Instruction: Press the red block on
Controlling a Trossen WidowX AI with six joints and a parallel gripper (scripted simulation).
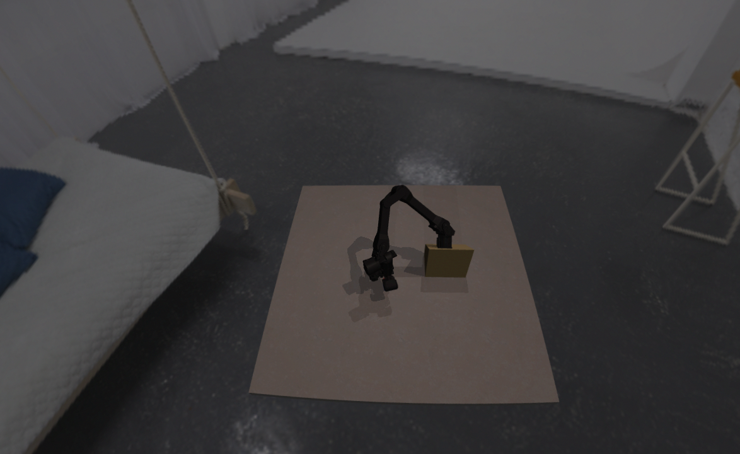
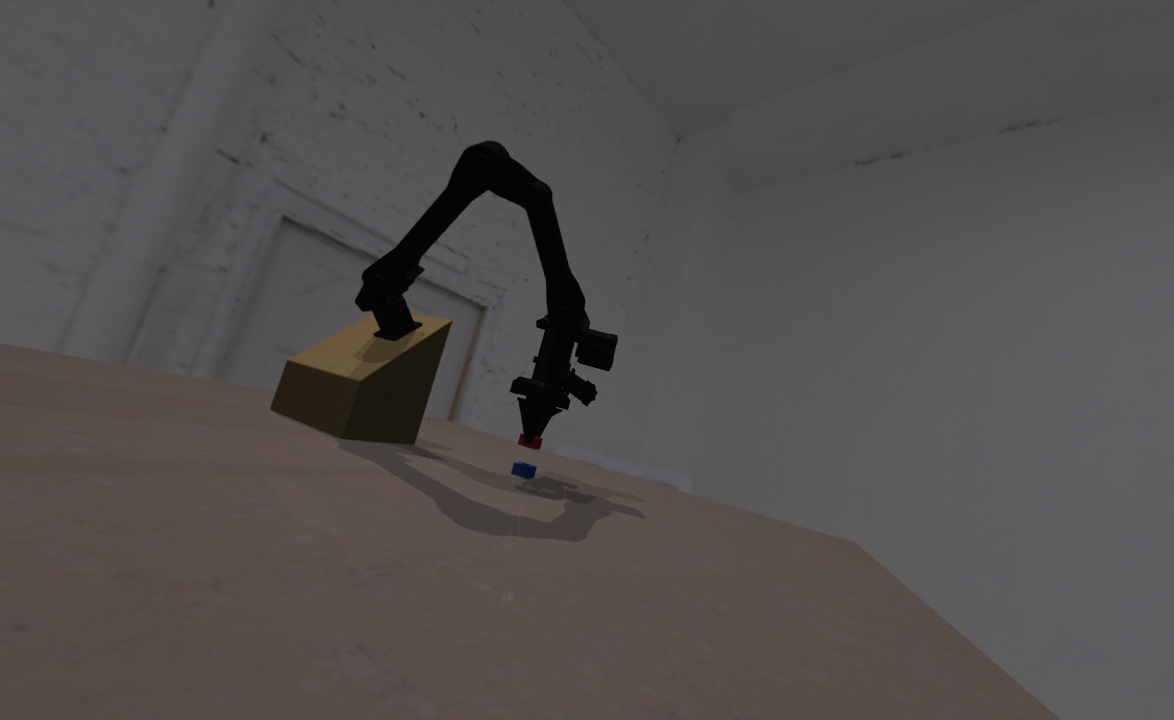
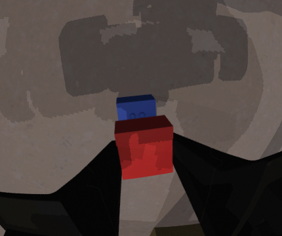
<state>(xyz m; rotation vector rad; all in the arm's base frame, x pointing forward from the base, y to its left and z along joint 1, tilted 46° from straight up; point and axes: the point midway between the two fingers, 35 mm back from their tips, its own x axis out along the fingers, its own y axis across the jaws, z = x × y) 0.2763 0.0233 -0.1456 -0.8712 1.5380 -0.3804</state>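
The red block (image 2: pixel 532 444) (image 3: pixel 147 154) is held between the fingertips of my gripper (image 2: pixel 530 437) (image 3: pixel 143 143), which is shut on it. The blue block (image 2: pixel 523 470) (image 3: pixel 136 109) lies on the mat below, with a visible gap between it and the red block in the exterior view. In the wrist view the blue block shows just beyond the red block's far edge, with two round studs visible; its near part is hidden by the red block. In the top view both blocks are hidden by the arm.
The arm's yellow wedge-shaped base block (image 1: pixel 447 263) (image 2: pixel 340 380) (image 3: pixel 178 231) stands beside the gripper on the brownish mat (image 1: pixel 406 350) (image 2: pixel 394 608). The mat's edges lie well out from the blocks. The arm's shadow falls around the blue block.
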